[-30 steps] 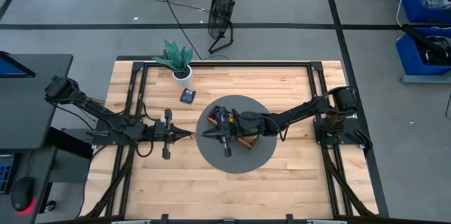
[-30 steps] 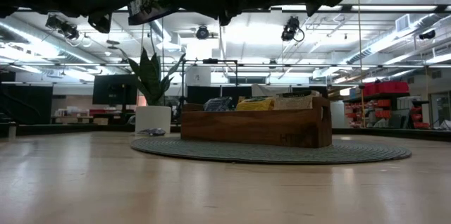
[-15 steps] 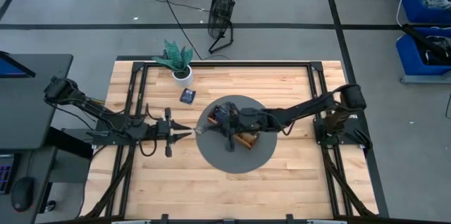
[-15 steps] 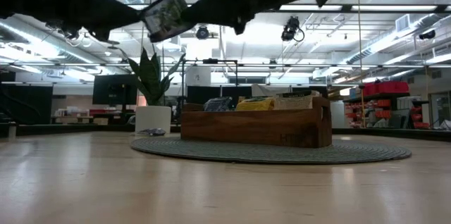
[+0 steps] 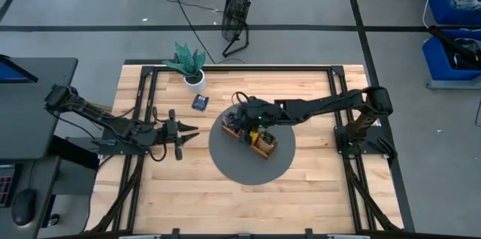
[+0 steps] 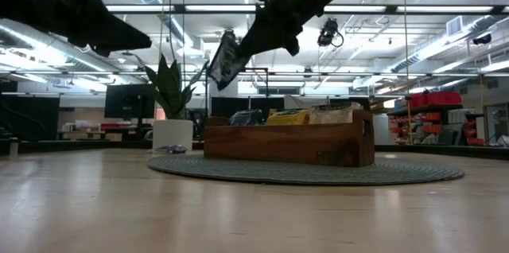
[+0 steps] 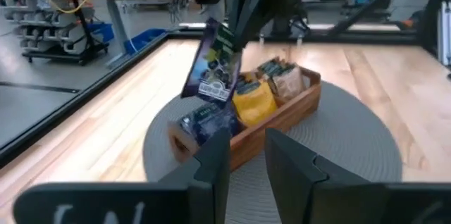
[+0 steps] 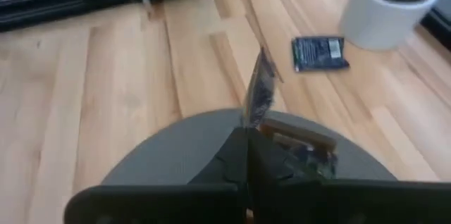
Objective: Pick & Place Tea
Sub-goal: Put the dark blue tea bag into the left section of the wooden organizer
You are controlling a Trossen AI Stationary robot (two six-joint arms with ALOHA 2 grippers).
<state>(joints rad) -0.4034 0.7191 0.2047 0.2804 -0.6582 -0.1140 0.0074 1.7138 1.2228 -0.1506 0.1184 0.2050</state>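
the right gripper (image 8: 246, 139) is pinching 1 dark tea sachet (image 7: 213, 65) by its edge above the wooden tray (image 7: 282, 115); it is looking light, thin and floppy, so the edge seems the best hold. the left gripper (image 7: 246, 153) is waiting partly open, holding nothing, near the mat (image 5: 225, 160); another sachet (image 5: 200, 102) is lying beside the plant pot (image 5: 195, 81).

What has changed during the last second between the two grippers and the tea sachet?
The left gripper let go of the dark sachet and drew back. The right gripper closed on it and carried it over the wooden tray. Tray, mat and plant stayed put.
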